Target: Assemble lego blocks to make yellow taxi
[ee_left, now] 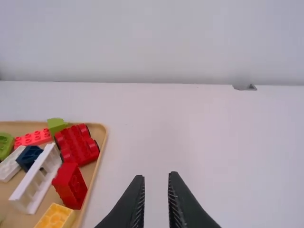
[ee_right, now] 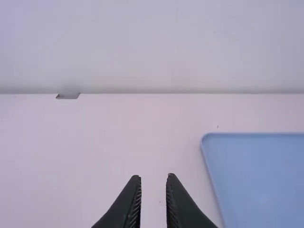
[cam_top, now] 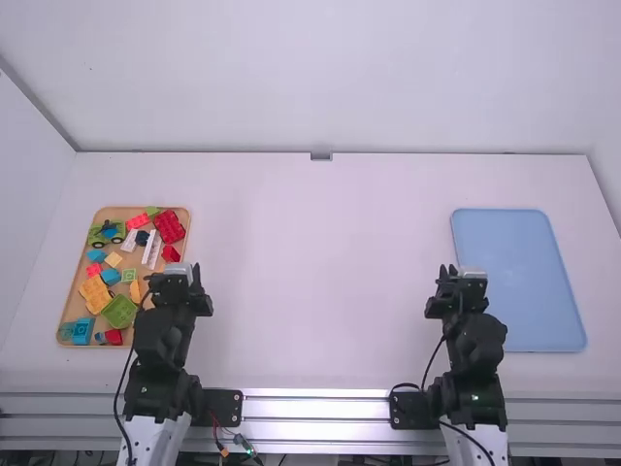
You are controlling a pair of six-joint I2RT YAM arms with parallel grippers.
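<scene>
From the high view, I have both arms folded up above their bases at the counter's [cam_top: 310, 291] near edge, wrists low and facing the far edge. My left tool [cam_top: 181, 276] is beside the right rim of the light wooden tray [cam_top: 74, 309], which lies along the counter's left edge. The task's loose plastic blocks are in it: a chunky orange-yellow block [cam_top: 95, 293] toward the left rim, a green square block [cam_top: 119, 312] nearer me, and red, blue and white pieces around them. My right tool [cam_top: 459, 279] is near the left rim of the flat blue plastic tray [cam_top: 514, 272] by the counter's right edge.

In the left wrist view, that tool's fingers stand apart, pointing forward. Toward the wooden tray's far right corner I see a red wheeled base [ee_left: 77, 144]; along the right rim, nearer me, come an upright red block [ee_left: 71, 184] and a studded yellow brick [ee_left: 56, 217].

In the right wrist view, my other tool's fingers are also apart, and beyond them I see the blue tray's far left corner.
</scene>
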